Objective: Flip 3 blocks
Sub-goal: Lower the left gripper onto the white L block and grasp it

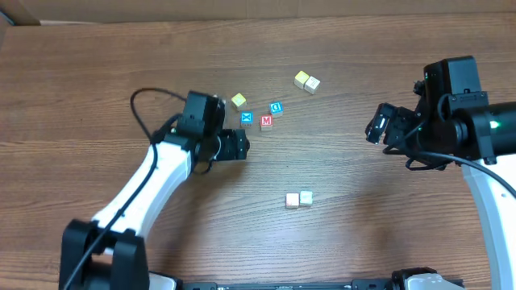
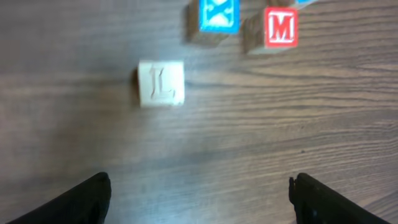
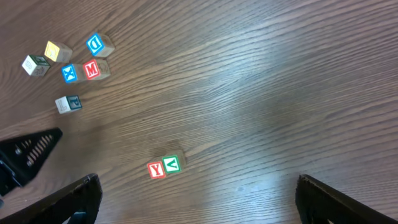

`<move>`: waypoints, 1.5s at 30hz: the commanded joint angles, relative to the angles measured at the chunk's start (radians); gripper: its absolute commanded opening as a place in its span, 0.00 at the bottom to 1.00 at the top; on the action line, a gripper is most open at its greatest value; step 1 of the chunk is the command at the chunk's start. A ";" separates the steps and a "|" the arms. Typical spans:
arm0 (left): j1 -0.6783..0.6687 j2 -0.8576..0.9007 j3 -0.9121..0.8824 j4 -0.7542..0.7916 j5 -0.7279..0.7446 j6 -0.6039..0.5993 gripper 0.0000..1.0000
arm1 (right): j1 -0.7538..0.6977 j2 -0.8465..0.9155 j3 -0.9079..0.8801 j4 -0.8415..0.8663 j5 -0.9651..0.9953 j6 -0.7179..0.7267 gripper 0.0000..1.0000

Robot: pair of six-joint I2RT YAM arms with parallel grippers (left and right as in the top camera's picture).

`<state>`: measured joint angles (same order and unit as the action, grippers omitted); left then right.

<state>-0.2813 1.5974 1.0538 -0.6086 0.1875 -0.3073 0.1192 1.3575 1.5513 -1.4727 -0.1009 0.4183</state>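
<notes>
The wooden worktop (image 1: 97,64) carries two arms: the white left arm (image 1: 149,181) reaching in from the near-left corner, the right arm (image 1: 484,137) by the right edge. The left fingers (image 2: 81,202) stand wide, released, nothing between them; the right fingers (image 3: 78,202) gape empty too. The pale block (image 2: 161,84), an uncoloured L on top, lies left of centre, just nearside of the blue X cube (image 2: 219,14). The red Y block (image 3: 156,170) and green V block (image 3: 171,164) sit side by side toward the near edge, mid-width.
</notes>
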 commanded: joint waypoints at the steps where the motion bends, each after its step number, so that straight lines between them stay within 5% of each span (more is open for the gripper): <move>1: 0.000 0.093 0.101 -0.023 0.016 0.098 0.82 | -0.001 0.002 -0.010 0.008 -0.015 -0.008 1.00; 16: 0.000 0.367 0.338 -0.166 -0.059 0.158 0.75 | -0.001 0.002 -0.010 0.009 -0.025 -0.031 1.00; 24: 0.000 0.372 0.338 -0.189 -0.094 0.156 0.54 | -0.001 0.002 -0.010 0.008 -0.025 -0.030 1.00; 45: 0.000 0.372 0.336 -0.211 -0.094 0.142 0.53 | -0.001 0.002 -0.010 0.008 -0.025 -0.030 1.00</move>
<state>-0.2813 1.9533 1.3663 -0.8188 0.1066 -0.1612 0.1192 1.3586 1.5475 -1.4670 -0.1238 0.3920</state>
